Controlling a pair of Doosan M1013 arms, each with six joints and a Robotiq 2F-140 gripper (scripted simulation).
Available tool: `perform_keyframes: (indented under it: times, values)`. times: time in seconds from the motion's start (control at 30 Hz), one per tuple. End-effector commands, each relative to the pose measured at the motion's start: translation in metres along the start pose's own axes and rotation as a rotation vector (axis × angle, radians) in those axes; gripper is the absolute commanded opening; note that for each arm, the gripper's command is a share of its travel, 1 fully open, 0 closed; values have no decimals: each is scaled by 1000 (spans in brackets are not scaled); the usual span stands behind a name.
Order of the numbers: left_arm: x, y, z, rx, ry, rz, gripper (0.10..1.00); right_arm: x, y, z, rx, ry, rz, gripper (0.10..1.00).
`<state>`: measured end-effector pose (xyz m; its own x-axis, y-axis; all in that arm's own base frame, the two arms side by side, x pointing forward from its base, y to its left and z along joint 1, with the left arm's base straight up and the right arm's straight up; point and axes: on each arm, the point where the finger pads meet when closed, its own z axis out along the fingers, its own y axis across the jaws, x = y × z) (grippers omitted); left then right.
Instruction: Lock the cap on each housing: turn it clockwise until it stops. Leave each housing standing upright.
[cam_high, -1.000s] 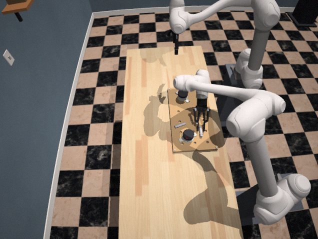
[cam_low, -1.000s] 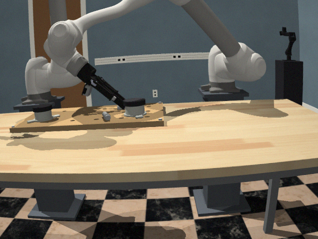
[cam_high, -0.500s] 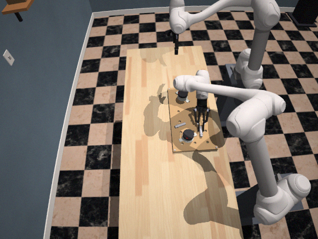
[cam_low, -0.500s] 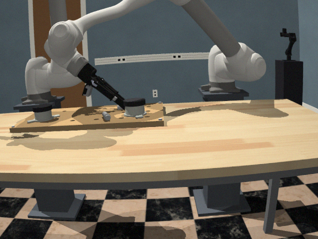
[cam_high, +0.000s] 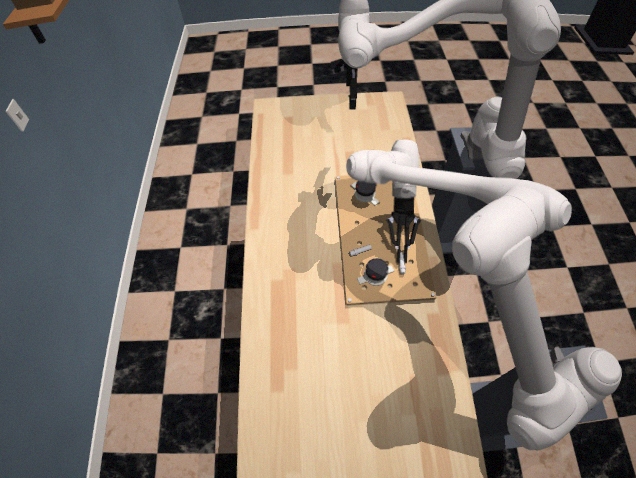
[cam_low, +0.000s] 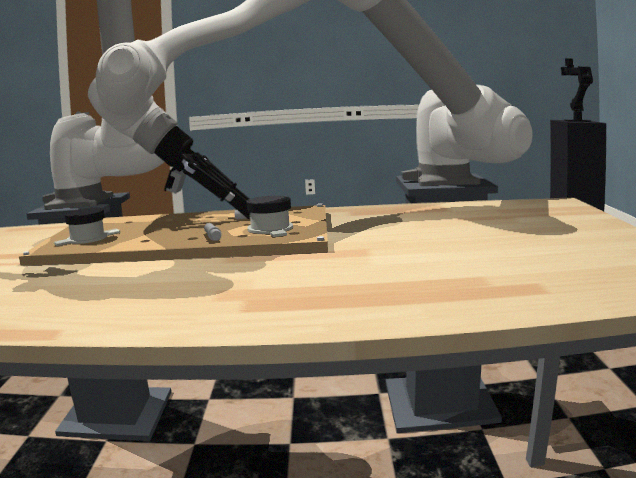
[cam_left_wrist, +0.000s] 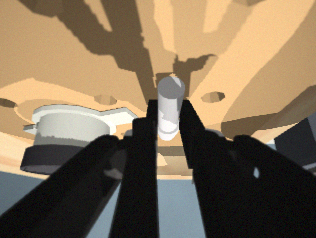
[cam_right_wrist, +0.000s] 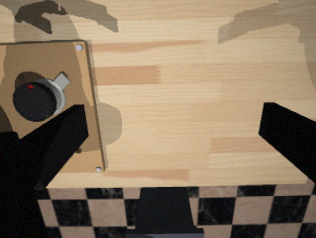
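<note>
Two upright grey housings with black caps stand on the wooden board (cam_high: 370, 232) (cam_low: 169, 253). The first housing (cam_high: 374, 280) (cam_low: 269, 221) (cam_left_wrist: 75, 127) has its cap (cam_high: 377, 268) (cam_low: 268, 204) (cam_left_wrist: 55, 159) on, with a red mark. The other housing (cam_high: 364, 198) (cam_low: 87, 231) (cam_right_wrist: 61, 97) has its cap (cam_high: 365, 189) (cam_low: 84, 217) (cam_right_wrist: 34, 101) on, also with a red mark. My left gripper (cam_high: 402, 254) (cam_low: 247, 210) (cam_left_wrist: 168, 114) is shut on a grey pin lying low at the board, beside the first housing. My right gripper (cam_high: 352, 106) (cam_right_wrist: 173, 119) is open and empty, away from both housings. Whether either cap is locked cannot be told.
A second grey pin (cam_high: 360, 250) (cam_low: 212, 232) lies loose on the board between the housings, nearer the first. The board has several holes and small corner screws. The left arm reaches across above the board. The right arm hangs over the table's far end in the top view.
</note>
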<state>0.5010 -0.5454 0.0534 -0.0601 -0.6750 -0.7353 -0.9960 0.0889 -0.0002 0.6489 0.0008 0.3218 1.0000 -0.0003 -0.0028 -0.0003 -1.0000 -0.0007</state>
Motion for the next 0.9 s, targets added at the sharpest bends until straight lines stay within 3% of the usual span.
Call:
perform_keyframes:
  times: [0.0, 0.4, 0.87]
  values:
    - [-4, 0, -4, 1, 2, -1, 99, 0, 0, -1, 0, 1, 0, 1000]
    - [-19, 1, -15, 1, 0, -1, 99, 0, 0, -1, 0, 1, 0, 1000]
    - [-18, 2, -14, 1, -1, -1, 99, 0, 0, -1, 0, 1, 0, 1000]
